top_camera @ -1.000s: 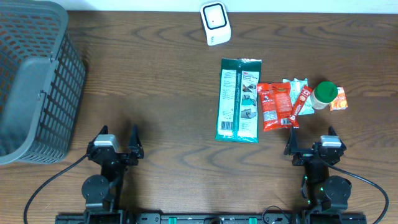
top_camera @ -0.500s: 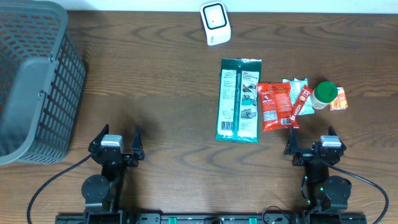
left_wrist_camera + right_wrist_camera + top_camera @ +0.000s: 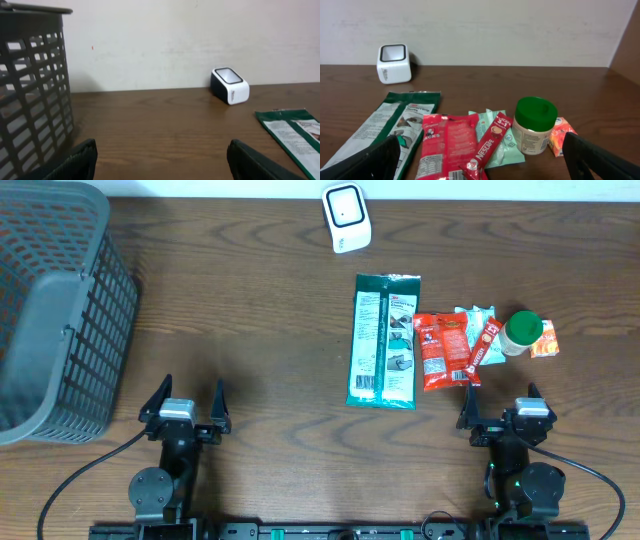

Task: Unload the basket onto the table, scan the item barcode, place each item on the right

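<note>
- Against the earlier overhead view, the left gripper (image 3: 190, 388) had turned a little in place and squared up. The right gripper (image 3: 498, 402) and all the goods lay as before.
- Both grippers stood with jaws wide apart and nothing between them, low in the frame, the left at lower left and the right at lower right.
- The white barcode scanner (image 3: 346, 217) sat at the top centre of the wooden table (image 3: 260, 310), well apart from both arms.
- The items lay right of centre:
  - a long green packet (image 3: 384, 340);
  - just beside it, a red snack packet (image 3: 440, 350);
  - a Nescafé 3-in-1 stick (image 3: 483, 345) overlapping the red packet's right edge;
  - a pale green sachet (image 3: 475, 315) partly under those two;
  - a green-lidded jar (image 3: 521, 332), upright;
  - a small orange carton (image 3: 545, 340) touching the jar.
- A grey mesh basket (image 3: 60, 330) filled the upper left.
- Bare tabletop lay between the goods and the scanner.
</note>
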### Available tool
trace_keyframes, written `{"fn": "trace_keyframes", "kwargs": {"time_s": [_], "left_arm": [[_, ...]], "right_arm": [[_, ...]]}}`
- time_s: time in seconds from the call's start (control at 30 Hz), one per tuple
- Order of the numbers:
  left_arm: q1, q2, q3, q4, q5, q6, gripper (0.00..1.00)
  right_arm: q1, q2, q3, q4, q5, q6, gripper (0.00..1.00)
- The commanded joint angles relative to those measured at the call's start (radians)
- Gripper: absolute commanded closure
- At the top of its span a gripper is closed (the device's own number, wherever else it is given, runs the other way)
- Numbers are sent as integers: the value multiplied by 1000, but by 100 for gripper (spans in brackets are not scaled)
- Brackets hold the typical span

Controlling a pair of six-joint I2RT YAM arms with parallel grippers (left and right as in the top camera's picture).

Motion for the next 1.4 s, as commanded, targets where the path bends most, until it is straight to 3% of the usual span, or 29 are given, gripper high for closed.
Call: {"fn": "trace_keyframes", "kwargs": {"time_s": [0.0, 0.17, 0.47, 1.37], "left_arm": [[-4, -5, -3, -25, 10, 9, 16], [-4, -5, -3, -115, 8, 9, 16], [-4, -5, -3, -110, -86, -108, 16], [-3, -2, -3, -175, -85, -108, 16]], "right_arm": [[10, -5, -2, -4, 2, 18, 1], [10, -5, -2, -4, 2, 18, 1], [10, -5, -2, -4, 2, 18, 1], [10, -5, -2, -4, 2, 18, 1]]}}
